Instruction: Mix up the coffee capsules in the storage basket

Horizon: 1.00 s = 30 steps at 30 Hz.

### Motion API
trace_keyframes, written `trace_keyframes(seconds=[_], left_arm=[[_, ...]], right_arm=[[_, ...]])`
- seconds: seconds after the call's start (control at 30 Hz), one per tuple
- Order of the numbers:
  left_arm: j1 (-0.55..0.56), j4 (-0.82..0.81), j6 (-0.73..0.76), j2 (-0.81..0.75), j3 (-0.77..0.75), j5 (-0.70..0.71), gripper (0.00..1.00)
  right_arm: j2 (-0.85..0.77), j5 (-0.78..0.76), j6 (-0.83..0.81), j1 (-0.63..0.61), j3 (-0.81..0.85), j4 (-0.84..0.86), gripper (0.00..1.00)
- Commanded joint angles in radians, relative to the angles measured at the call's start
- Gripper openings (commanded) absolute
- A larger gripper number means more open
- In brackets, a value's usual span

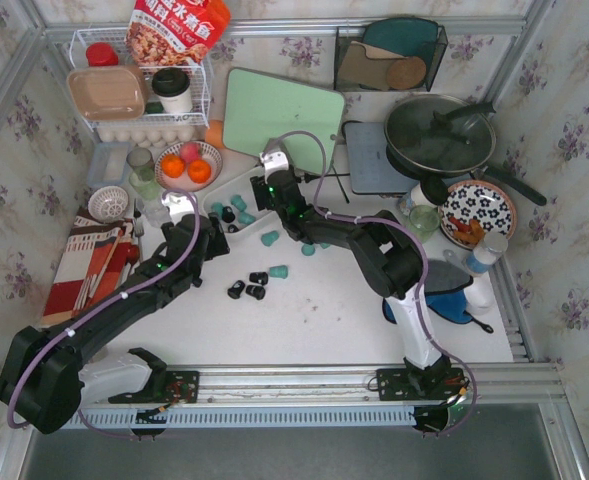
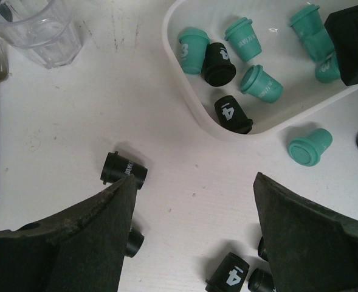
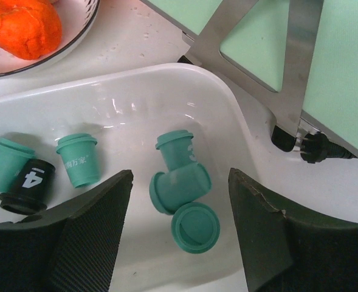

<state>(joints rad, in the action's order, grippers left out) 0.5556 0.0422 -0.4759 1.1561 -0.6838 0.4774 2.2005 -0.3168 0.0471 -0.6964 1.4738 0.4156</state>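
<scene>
The right gripper hangs with its jaws spread and empty above the storage basket, over 3 teal coffee capsules. Its arm reaches forward and left across the table. The left gripper, reached forward and right, is likewise wide open and empty. It hovers well above the table just beside the basket's near wall, with loose black capsules lying below its fingers.
</scene>
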Motion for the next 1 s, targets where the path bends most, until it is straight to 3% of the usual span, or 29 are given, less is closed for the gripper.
trace_keyframes(seconds=[0.0, 0.47, 0.87, 0.9, 0.97], left_arm=[[0.0, -0.007, -0.006, -0.006, -0.006, 0.002, 0.8], [0.0, 0.001, -0.018, -0.022, -0.004, -0.002, 0.8], [-0.001, 0.003, -0.017, -0.022, -0.004, 0.001, 0.8], [0.0, 0.001, -0.016, -0.016, -0.003, 0.002, 0.8], [-0.001, -0.001, -0.014, -0.005, -0.006, 0.003, 0.8]], right_arm=[[-0.051, 0.005, 0.032, -0.001, -0.013, -0.021, 0.73], [-0.36, 0.012, 0.089, 0.0, -0.253, -0.005, 0.71], [-0.733, -0.056, -0.022, 0.0, -0.561, 0.073, 0.71], [-0.772, -0.066, -0.033, 0.0, -0.594, 0.085, 0.73], [-0.846, -0.093, -0.058, 0.0, -0.669, 0.107, 0.98]])
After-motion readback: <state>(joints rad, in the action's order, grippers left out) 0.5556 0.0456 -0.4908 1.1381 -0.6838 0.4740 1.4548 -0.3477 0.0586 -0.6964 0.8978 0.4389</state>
